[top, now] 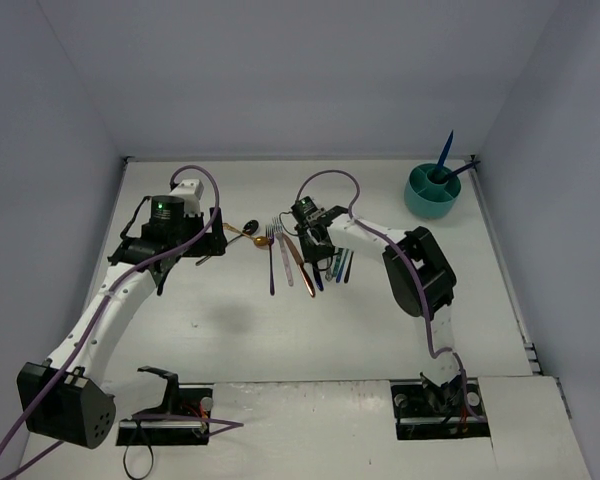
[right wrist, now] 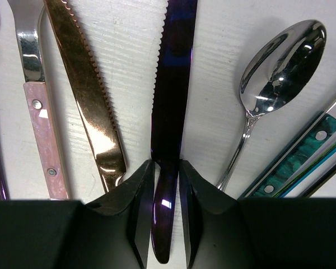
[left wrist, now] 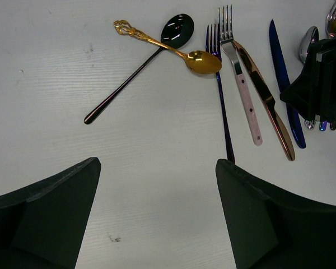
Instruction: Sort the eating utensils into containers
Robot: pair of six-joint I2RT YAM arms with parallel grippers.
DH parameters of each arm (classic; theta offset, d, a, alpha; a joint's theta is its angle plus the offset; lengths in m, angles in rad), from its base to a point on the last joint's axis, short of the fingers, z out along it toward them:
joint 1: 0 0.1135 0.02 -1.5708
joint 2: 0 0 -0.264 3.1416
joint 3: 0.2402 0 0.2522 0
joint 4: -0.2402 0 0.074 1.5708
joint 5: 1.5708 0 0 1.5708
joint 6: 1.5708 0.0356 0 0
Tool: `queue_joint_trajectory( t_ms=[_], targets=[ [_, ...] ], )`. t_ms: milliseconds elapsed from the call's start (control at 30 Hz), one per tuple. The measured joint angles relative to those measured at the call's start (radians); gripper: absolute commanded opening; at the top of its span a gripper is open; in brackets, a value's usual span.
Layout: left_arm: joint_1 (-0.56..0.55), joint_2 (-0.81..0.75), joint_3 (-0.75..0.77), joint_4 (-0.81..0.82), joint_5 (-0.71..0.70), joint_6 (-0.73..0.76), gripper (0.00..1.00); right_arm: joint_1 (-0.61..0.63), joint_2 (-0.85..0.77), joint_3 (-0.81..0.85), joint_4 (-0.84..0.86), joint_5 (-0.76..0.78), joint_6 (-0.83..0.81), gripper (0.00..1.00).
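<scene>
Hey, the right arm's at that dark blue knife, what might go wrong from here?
1. The right gripper pinches the blue knife near its handle end, so the long blade could swing or slip when lifted.
2. The copper knife lies right beside one finger and could get dragged along.

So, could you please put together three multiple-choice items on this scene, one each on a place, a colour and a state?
1. Where on the table is the teal caddy? A far right corner; B centre; C near edge.
2. Which colour is the ornate spoon lying across the black spoon? A pink; B gold; C teal.
3. The right pincer is: A inside the caddy; B raised, empty; C closed on the handle of the dark blue knife.
Answers: 1 A, the top view shows it there; 2 B, plain in the left wrist view; 3 C, both fingers touch the handle.
</scene>
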Motion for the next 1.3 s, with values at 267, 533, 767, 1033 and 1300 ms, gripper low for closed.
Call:
queue_joint_trajectory(
  t_ms=[267,533,767,1033,1300],
  targets=[
    [0.000,0.000,0.000,0.000,0.000,0.000,0.82,-0.005,0.014,0.027,-0.029,-0.014,0.002,0.00],
    [0.000,0.000,0.000,0.000,0.000,0.000,0.82,-0.015,0.014,0.048,-0.066,-0.019,-0.008,0.00],
    [0.000,0.000,0.000,0.000,0.000,0.000,0.82,-0.041,-0.049,0.108,-0.097,0.034,-0.052,0.00],
    [0.000,0.000,0.000,0.000,0.000,0.000,0.82,-0.194,-0.267,0.175,-0.069,0.120,-0.118,0.00],
    [0.000,-0.001,0.000,0.000,0.000,-0.001,0.82,-0.418,-0.445,0.083,0.186,0.185,-0.182,0.00]
  ],
)
